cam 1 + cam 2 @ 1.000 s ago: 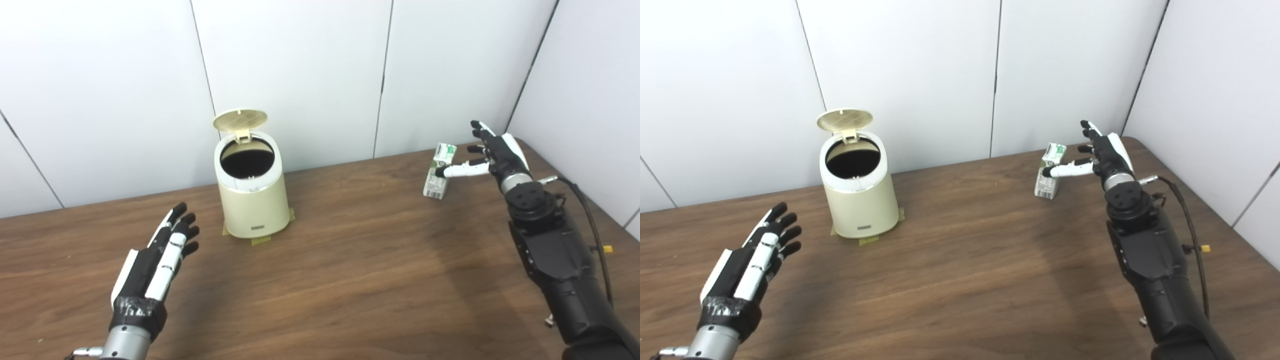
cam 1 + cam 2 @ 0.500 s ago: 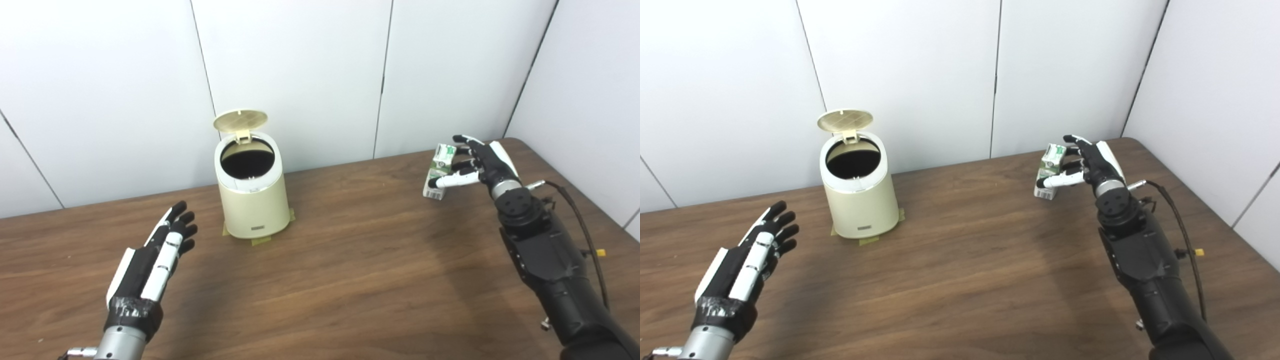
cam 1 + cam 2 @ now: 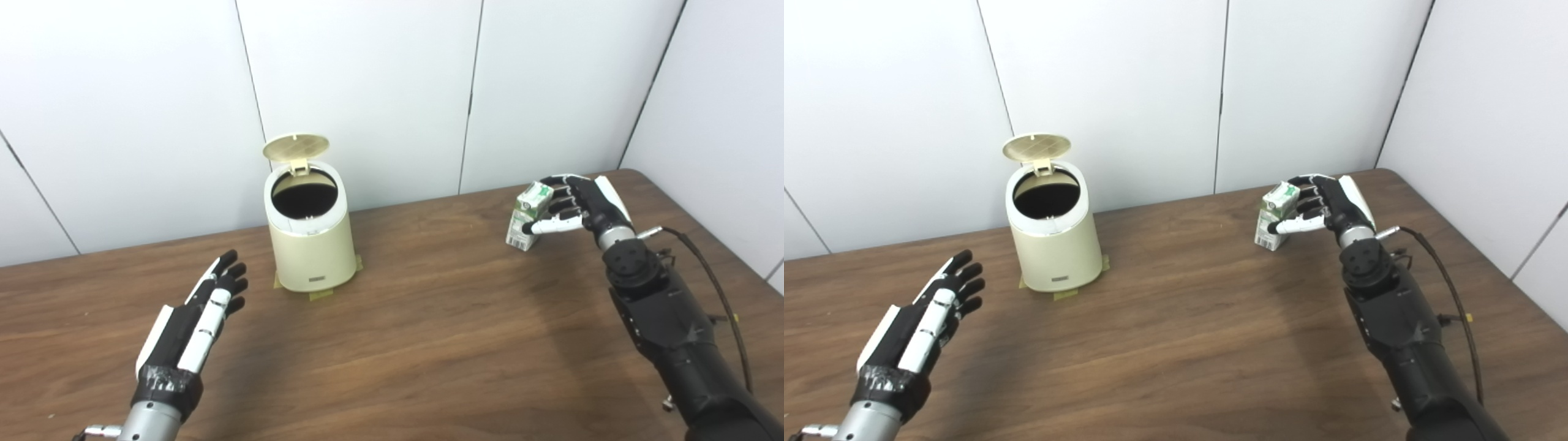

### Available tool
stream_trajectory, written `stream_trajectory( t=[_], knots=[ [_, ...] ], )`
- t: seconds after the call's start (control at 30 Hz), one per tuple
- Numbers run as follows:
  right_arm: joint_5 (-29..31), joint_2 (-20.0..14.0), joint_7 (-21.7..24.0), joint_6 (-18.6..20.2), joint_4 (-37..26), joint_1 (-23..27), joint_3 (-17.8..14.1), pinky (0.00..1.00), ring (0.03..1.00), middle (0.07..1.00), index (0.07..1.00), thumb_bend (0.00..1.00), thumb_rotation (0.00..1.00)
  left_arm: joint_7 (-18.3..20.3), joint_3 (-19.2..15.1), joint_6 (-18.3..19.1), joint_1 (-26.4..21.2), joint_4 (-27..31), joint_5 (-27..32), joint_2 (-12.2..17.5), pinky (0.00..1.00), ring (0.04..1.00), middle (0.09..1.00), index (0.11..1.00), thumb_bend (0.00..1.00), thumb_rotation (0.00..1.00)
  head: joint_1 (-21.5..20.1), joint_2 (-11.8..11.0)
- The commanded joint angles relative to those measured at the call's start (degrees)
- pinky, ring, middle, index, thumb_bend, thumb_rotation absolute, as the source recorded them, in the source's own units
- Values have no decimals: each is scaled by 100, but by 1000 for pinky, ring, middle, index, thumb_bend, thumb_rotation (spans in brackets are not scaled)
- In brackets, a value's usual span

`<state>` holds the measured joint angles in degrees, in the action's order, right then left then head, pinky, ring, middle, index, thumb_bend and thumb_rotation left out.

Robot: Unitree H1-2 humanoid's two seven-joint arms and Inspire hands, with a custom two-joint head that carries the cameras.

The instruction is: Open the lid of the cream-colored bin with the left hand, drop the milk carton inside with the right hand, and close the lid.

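— Looking through the left eye view, we see our right hand [image 3: 585,205] wrapped around the milk carton [image 3: 525,216], which tilts near the table's [image 3: 429,343] far right; its base touches the wood.
— And our left hand [image 3: 196,318]?
— Flat, fingers spread, holding nothing, wrist cut off below.
— From the right eye view, the cream-colored bin [image 3: 1053,248] has its lid [image 3: 1036,147] upright; the inside is too dark to read. Tape [image 3: 1062,294] peeks under it.
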<state>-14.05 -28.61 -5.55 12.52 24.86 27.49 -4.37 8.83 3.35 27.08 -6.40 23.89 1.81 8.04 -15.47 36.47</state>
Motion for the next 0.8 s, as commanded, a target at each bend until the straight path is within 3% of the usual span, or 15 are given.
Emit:
stream_trajectory(
  t=[0.0,0.17,0.43,0.77],
  knots=[
    [-107,-110,-260,-318,-126,263,-68,440,514,560,591,885,111,-22,-23,-29,-152,182,43,-15,927,931,949,980,428,838,-5,13],
    [-223,-48,-423,-326,-149,277,-31,424,493,534,561,890,151,-22,-24,-30,-124,195,46,-18,929,933,950,982,423,842,-20,27],
    [-335,34,-475,-264,-257,220,18,477,531,560,571,878,195,-38,-27,-26,-71,211,42,-29,934,939,949,987,430,864,-57,76],
    [-252,182,-471,-307,-272,207,-55,439,497,532,574,861,200,-39,-45,-25,-85,184,47,-20,937,945,958,1000,435,868,-67,108]
  ],
)
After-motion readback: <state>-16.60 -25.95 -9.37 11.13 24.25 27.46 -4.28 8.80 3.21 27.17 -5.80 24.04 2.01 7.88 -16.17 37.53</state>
